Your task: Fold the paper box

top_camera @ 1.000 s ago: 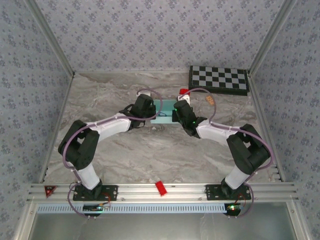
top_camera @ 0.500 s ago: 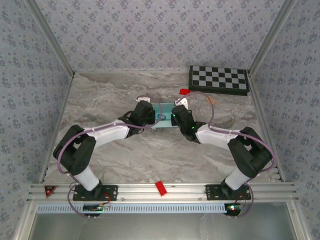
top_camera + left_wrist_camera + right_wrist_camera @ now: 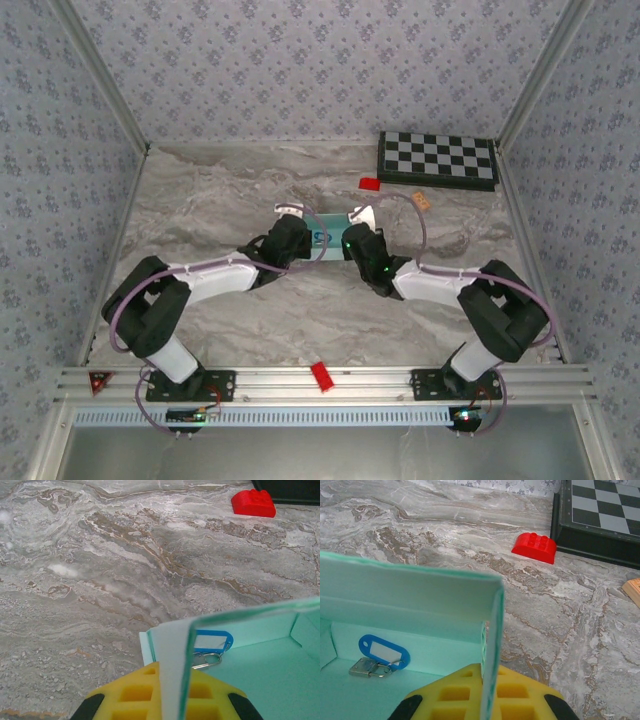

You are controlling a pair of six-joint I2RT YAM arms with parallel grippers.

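The paper box [image 3: 322, 229] is pale light-blue card, lying mid-table between my two grippers. My left gripper [image 3: 172, 695] is shut on the box's left side wall [image 3: 172, 660], which stands up between the yellow pads. At the other end my right gripper [image 3: 487, 695] is shut on the right side wall [image 3: 492, 645], also upright. Inside the box lies a blue key tag with a metal ring [image 3: 382, 655], seen also from the left wrist, the key tag [image 3: 212, 642] against the far wall. From above, both grippers [image 3: 290, 235] [image 3: 360, 240] flank the box closely.
A black-and-white checkerboard [image 3: 437, 159] sits at the back right. A red brick [image 3: 370, 182] lies just behind the box, and a small tan piece [image 3: 420, 201] is right of it. Another red piece [image 3: 322, 376] rests on the front rail.
Both grippers have drawn nearer to the arm bases, bringing the box with them. The grippers have kept about the same height and distance apart.
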